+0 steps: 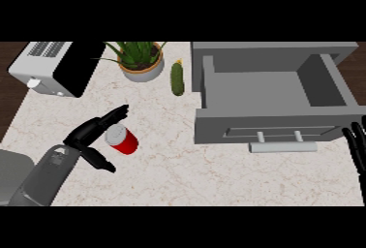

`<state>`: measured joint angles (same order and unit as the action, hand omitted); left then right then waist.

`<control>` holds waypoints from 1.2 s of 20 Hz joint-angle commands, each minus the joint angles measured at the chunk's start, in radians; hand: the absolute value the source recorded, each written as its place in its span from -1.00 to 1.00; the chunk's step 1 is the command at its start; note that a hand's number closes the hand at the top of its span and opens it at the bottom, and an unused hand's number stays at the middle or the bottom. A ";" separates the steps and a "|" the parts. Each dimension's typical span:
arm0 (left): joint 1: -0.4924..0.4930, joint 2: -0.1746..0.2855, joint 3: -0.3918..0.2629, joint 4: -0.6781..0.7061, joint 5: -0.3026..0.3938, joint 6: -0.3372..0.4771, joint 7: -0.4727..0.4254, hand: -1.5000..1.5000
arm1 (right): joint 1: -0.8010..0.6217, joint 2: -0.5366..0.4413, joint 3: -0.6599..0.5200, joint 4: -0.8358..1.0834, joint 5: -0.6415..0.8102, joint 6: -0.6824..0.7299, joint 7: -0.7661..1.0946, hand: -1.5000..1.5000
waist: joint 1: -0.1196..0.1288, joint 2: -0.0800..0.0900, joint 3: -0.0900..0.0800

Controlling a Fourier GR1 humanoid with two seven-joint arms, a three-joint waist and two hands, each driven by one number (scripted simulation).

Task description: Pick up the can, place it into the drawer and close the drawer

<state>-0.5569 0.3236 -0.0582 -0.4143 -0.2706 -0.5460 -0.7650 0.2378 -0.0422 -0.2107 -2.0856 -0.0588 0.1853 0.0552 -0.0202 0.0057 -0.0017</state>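
Left of centre in the frame, on the pale marble counter (pixel 214 174), the red cylindrical metal can (pixel 124 141) sits tilted between the spread fingers and thumb of the left robot hand (pixel 87 133), which is wide open, not clasping it. At upper right, the grey box-shaped drawer (pixel 257 87) stands pulled out. The right robot hand (pixel 355 150) rests at the right edge, fingers straight, holding nothing.

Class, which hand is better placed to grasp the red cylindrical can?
Left: the left hand flanks the red cylindrical can; the right hand rests far off, beside the open grey drawer.
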 commanded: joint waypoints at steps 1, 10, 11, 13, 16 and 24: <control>-0.042 -0.008 0.000 0.059 -0.005 -0.089 -0.114 -1.00 | -0.011 0.024 0.029 0.062 0.052 -0.010 -0.055 -1.00 | -0.001 0.002 0.000; -0.094 -0.076 -0.011 0.121 -0.013 -0.036 -0.113 -1.00 | 0.004 0.010 0.000 0.017 0.010 0.011 -0.023 -1.00 | -0.007 0.004 0.000; -0.066 -0.056 -0.017 0.102 -0.010 -0.077 -0.108 -1.00 | 0.023 0.002 -0.009 -0.059 -0.026 0.014 0.038 -1.00 | 0.001 -0.001 0.000; -0.082 -0.078 -0.018 0.083 -0.005 -0.071 -0.073 -1.00 | 0.024 0.010 -0.002 -0.050 -0.002 0.013 0.006 -1.00 | 0.006 -0.003 0.001; -0.059 -0.102 -0.038 0.092 -0.022 -0.053 -0.090 -1.00 | 0.051 0.040 0.035 -0.081 0.015 0.005 0.025 -1.00 | 0.004 -0.003 0.001; -0.087 -0.111 -0.041 0.079 -0.005 -0.105 -0.098 1.00 | 0.058 -0.007 -0.036 -0.105 -0.060 0.039 0.053 -1.00 | 0.002 -0.003 0.001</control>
<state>-0.6414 0.2049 -0.0981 -0.3352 -0.2833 -0.5180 -0.7778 0.2707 -0.0381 -0.2246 -2.1617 -0.0856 0.2053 0.1002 -0.0178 0.0026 -0.0008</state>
